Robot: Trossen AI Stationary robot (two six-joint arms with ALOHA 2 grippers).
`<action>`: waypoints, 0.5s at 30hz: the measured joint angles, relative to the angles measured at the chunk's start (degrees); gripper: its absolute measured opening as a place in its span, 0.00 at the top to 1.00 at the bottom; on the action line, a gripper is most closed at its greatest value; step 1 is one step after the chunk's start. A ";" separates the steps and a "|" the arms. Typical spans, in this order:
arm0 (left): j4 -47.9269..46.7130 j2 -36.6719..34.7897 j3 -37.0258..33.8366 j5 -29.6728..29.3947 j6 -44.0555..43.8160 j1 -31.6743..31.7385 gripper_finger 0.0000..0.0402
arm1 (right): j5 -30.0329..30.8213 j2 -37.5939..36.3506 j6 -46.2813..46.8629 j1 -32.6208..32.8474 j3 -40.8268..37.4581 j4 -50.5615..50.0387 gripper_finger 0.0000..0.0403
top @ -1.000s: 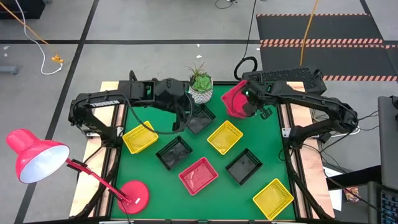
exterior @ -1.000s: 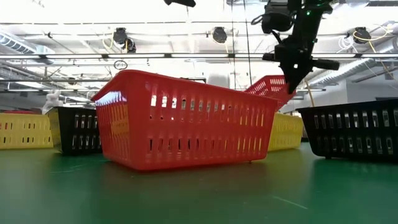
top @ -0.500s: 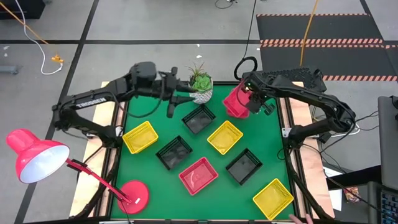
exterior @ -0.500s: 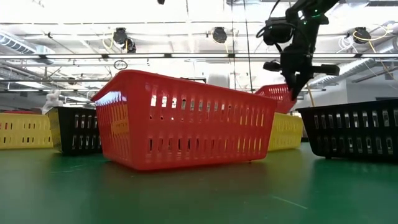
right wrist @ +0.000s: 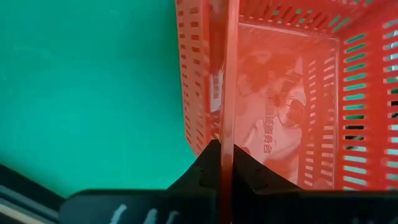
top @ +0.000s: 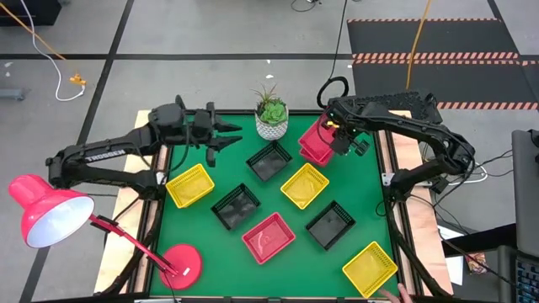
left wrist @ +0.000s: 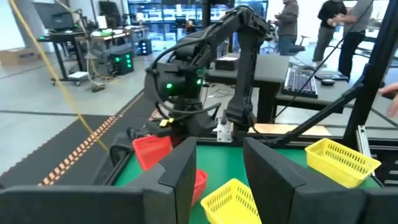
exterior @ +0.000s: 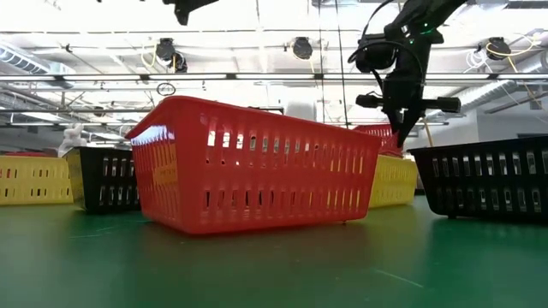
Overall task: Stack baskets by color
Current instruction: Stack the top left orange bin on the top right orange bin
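My right gripper (top: 337,140) hangs over the table's far right corner, shut on a red basket (top: 313,136). Under that basket lies a second red basket (left wrist: 200,180). A third red basket (top: 269,237) sits near the middle front. Three black baskets (top: 269,160) (top: 236,206) (top: 330,225) and three yellow ones (top: 189,185) (top: 304,185) (top: 370,268) stand singly on the green mat. My left gripper (top: 229,135) is open, level and holds nothing, above the far left part of the mat. My right gripper pinches one side wall of the red basket at its rim (right wrist: 227,124), one finger (right wrist: 249,171) inside and one outside. The fingers come steeply from above. The basket hangs below them over the second red basket; whether the two touch, I cannot tell.
A white plant pot (top: 271,119) stands at the far edge between the arms. A red lamp (top: 46,210) has its round base (top: 179,263) on the near left corner. A person's hand (top: 397,295) shows at the near right edge. People stand beyond the table.
My left gripper has drawn back from above the black basket toward the table's far left and tipped from pointing down to level. My right gripper has sunk toward the far right corner, and its red basket has swung from steeply tilted to nearly level over the other red one.
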 joint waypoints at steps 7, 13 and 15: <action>-0.96 -4.68 -4.11 -2.68 -3.55 -0.06 0.67 | -3.34 1.23 4.58 0.02 0.00 -0.72 1.00; -3.25 -4.11 -4.86 -5.37 -5.71 -0.68 0.67 | -3.03 -0.25 11.27 0.02 -0.02 -1.34 1.00; -3.84 -3.63 -4.86 -6.68 -5.91 -1.12 0.67 | -3.01 -1.19 12.97 0.02 -0.06 -1.58 1.00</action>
